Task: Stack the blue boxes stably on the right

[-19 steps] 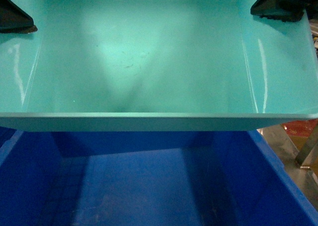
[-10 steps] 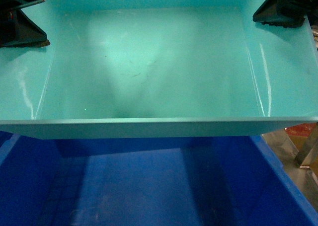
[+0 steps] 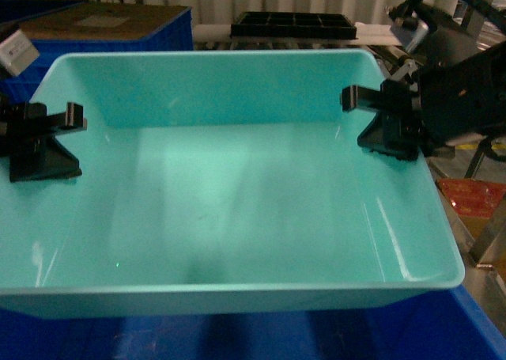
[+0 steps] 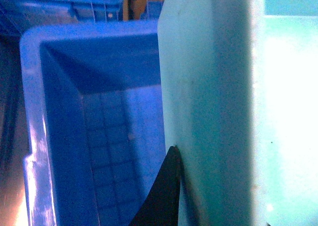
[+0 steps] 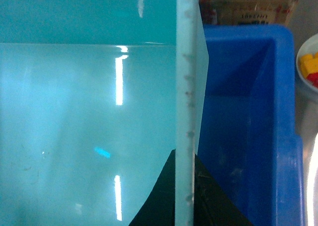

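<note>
While grippers clamp the turquoise tub (image 3: 237, 210), ribbed crates (image 3: 118, 24) stand behind.

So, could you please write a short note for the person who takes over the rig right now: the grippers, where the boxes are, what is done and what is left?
Left gripper: shut on the left wall of the light turquoise open-top plastic tub.
Right gripper: shut on the tub's right wall.
Boxes: both arms hold the turquoise tub over the larger dark blue plastic tub. The wrist views show its walls still above the blue rim.
Done: turquoise tub gripped and brought over the blue one.
Left: it is not seated yet. Probably lower it until it rests level, then open both grippers and withdraw.
</note>
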Controlling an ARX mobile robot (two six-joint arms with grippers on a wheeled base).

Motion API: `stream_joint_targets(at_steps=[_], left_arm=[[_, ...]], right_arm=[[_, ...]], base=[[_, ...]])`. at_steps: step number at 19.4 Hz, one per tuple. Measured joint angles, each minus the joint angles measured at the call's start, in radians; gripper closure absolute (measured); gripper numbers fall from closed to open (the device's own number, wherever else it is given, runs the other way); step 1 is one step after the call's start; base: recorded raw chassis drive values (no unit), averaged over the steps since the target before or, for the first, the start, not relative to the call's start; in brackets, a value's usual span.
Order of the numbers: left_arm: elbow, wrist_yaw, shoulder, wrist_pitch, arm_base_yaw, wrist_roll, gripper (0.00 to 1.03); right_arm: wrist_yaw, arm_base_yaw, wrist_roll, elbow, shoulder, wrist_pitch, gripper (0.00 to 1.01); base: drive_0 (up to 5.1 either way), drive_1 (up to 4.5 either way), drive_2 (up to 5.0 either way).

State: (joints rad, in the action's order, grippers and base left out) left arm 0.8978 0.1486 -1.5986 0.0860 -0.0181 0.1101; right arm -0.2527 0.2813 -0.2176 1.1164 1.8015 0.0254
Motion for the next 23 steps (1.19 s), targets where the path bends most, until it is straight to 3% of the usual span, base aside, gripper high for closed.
stream_joint_targets(at_steps=[2, 6, 19, 20, 22, 23], left_arm=[[-0.026, 0.0, -0.032, 0.003, -0.009, 0.011, 0.97], [-0.079, 0.0, -0.163, -0.141, -0.029, 0.008, 0.97], [-0.106, -0.029, -0.291, -0.26, 0.003, -0.058, 0.97], [-0.106, -0.027, -0.293, -0.267, 0.007, -0.066, 0.93], [-0.115, -0.077, -0.293, -0.306, 0.015, -0.137, 0.72], [-0.112, -0.079, -0.292, -0.301, 0.021, -0.142, 0.63]], right_arm=[[-0.014, 0.0, 0.013, -0.018, 0.037, -0.003, 0.99], [-0.009, -0.024, 0.032, -0.083, 0.078, 0.043, 0.99], [0.023, 0.006, 0.005, -0.116, 0.209, 0.175, 0.99], [0.024, 0.007, 0.005, -0.116, 0.209, 0.179, 0.96], [-0.055, 0.007, 0.02, -0.117, 0.198, 0.193, 0.75], [-0.072, 0.01, 0.027, -0.117, 0.185, 0.193, 0.65]], base=[[0.0, 0.0, 0.0], [0.0, 0.0, 0.0], [0.0, 0.0, 0.0], [0.0, 0.0, 0.0], [0.0, 0.0, 0.0], [0.0, 0.0, 0.0]])
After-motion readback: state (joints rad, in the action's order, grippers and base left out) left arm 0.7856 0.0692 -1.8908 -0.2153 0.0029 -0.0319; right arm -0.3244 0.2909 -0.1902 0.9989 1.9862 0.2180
